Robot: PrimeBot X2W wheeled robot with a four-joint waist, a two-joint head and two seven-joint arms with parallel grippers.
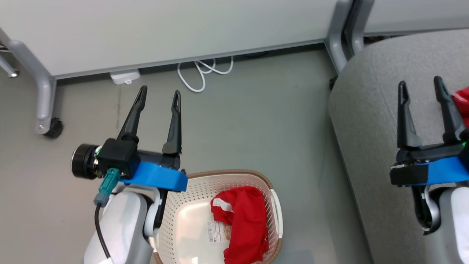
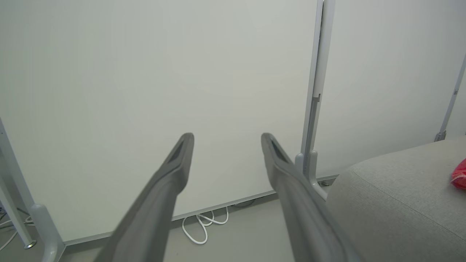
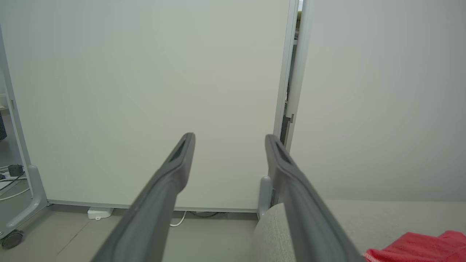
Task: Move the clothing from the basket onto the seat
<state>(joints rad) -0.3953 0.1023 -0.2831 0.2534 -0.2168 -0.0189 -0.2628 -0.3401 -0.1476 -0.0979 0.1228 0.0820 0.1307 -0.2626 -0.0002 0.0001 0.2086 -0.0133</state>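
Plainly, in the head view the clothing (image 1: pixel 242 220) left to move is one bright red garment bunched against the right side of the basket (image 1: pixel 234 172), with a white trim band showing at its upper left fold. The basket stands on the floor, near the seat (image 1: pixel 366 121) and to its left. The fabric looks soft, light and limp, so it would likely sag and trail when lifted. The raised fold by the white band, or the crumpled hump in the middle, seems the best place to pinch, provided several layers are gathered so it cannot slip free. The left pincer (image 1: pixel 160 91) hangs past the basket's left rim, spread wide and holding nothing. The right pincer (image 1: pixel 420 82) is over the seat, equally wide and empty, beside another red piece (image 1: pixel 462 101) lying there.

In the left wrist view the left pincer (image 2: pixel 226 136) gapes toward a pale wall panel (image 2: pixel 145 72). The seat (image 2: pixel 393 196) and the red piece (image 2: pixel 459 174) are off to the right.

In the right wrist view the right pincer (image 3: pixel 228 137) stands wide apart and empty. The red piece (image 3: pixel 418 247) lies rumpled on the seat (image 3: pixel 364 218).
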